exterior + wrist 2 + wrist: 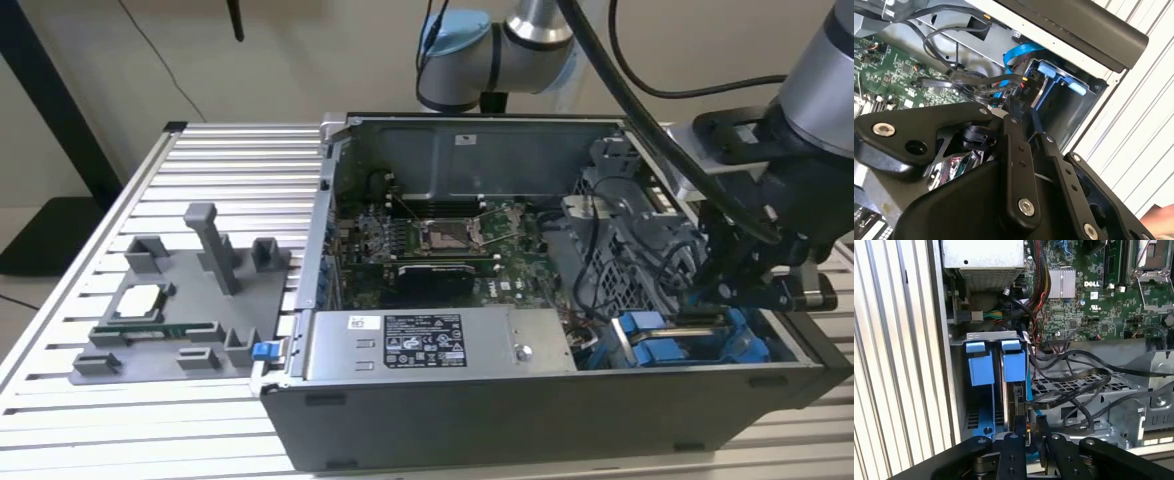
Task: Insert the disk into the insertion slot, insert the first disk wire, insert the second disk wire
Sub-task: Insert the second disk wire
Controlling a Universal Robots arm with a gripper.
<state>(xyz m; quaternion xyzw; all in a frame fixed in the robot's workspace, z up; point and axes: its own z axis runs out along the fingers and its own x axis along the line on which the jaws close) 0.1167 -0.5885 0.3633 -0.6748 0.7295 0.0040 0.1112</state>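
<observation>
The insertion slot (985, 336) is the grey drive cage with blue tabs in the case's corner, at the exterior view's lower right (667, 345). The disk (1017, 397) stands edge-on inside it under a blue tab. A flat black disk wire (1079, 382) runs across the metal tray and ends in a connector at the disk's edge. My gripper (1031, 420) reaches down into the cage with its fingers (1016, 440) close together on that connector. The second wrist view shows my gripper (1024, 112) right before the cage's blue tabs (1046, 70). In the exterior view my gripper (727, 300) hangs over the cage.
The open computer case (534, 410) lies on a slatted metal table (200, 420). A grey labelled power-supply box (427, 342) sits beside the cage, the motherboard (441, 240) behind it. Loose black cables (1064, 360) and a blue cable (1019, 52) crowd the cage. A grey fixture (187, 300) stands at the exterior view's left.
</observation>
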